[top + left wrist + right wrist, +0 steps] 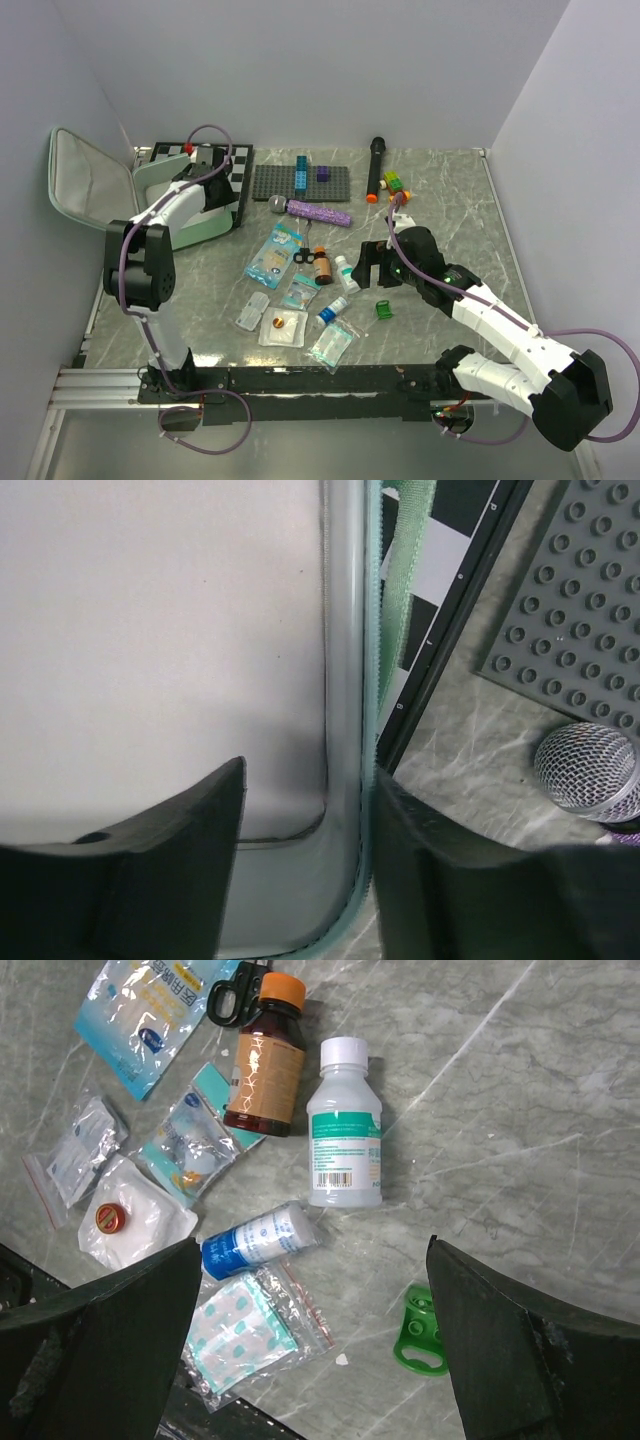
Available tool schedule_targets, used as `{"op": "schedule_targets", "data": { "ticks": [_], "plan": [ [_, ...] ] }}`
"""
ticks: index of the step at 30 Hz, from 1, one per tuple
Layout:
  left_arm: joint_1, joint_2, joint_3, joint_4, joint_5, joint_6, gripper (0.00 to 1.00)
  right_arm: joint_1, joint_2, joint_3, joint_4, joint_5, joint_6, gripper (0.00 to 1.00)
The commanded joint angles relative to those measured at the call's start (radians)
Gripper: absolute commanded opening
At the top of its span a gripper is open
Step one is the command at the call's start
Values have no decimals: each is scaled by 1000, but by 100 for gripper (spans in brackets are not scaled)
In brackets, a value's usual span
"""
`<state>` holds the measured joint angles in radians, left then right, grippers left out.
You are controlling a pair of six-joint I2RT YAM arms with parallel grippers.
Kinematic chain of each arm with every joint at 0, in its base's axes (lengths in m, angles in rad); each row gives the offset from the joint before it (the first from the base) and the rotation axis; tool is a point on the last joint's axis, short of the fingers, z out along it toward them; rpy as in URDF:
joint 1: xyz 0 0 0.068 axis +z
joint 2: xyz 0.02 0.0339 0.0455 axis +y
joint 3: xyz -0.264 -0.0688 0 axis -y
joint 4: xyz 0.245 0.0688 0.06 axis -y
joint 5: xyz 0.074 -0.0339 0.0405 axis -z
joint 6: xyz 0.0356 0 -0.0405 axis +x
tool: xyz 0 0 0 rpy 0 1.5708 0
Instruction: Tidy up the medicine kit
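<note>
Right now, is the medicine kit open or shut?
Open. The medicine kit has one half standing up, its grey lining showing; the other half lies flat.

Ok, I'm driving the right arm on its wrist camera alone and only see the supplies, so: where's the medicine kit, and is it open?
Observer: The medicine kit sits at the far left of the table, open, with its lid raised.
Operator: Is the left arm busy there?
Observer: Yes, the left gripper is closing, straddling the kit's rim.
Operator: Anything lying between my supplies and it?
Observer: A microphone lies just beyond the pouches, in front of the grey studded plate, with its head towards the kit.
</note>
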<state>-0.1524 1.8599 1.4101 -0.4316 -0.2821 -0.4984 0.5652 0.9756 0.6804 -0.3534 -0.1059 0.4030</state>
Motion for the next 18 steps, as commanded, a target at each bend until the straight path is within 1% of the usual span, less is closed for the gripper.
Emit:
{"op": "schedule_targets", "data": {
  "ticks": [1, 5, 8, 10, 15, 18],
  "plan": [
    [-4, -11, -2, 22, -32, 44, 47, 5, -6, 30, 1, 21, -4, 100],
    [-4, -60, -46, 25, -52, 47, 24, 5, -5, 38, -5, 25, -3, 100],
    [-4, -149, -118, 53, -65, 49, 12, 5, -21, 36, -4, 29, -1, 100],
    [-4, -206, -157, 42, -72, 49, 2, 5, -34, 33, -1, 29, -1, 100],
    [-19, -367, -261, -13, -80, 35, 1, 5, -41, 31, 14, 14, 3, 100],
    [-56, -468, -338, -47, -115, 41, 1, 4, -40, 25, 16, 9, 5, 100]
  ]
}}
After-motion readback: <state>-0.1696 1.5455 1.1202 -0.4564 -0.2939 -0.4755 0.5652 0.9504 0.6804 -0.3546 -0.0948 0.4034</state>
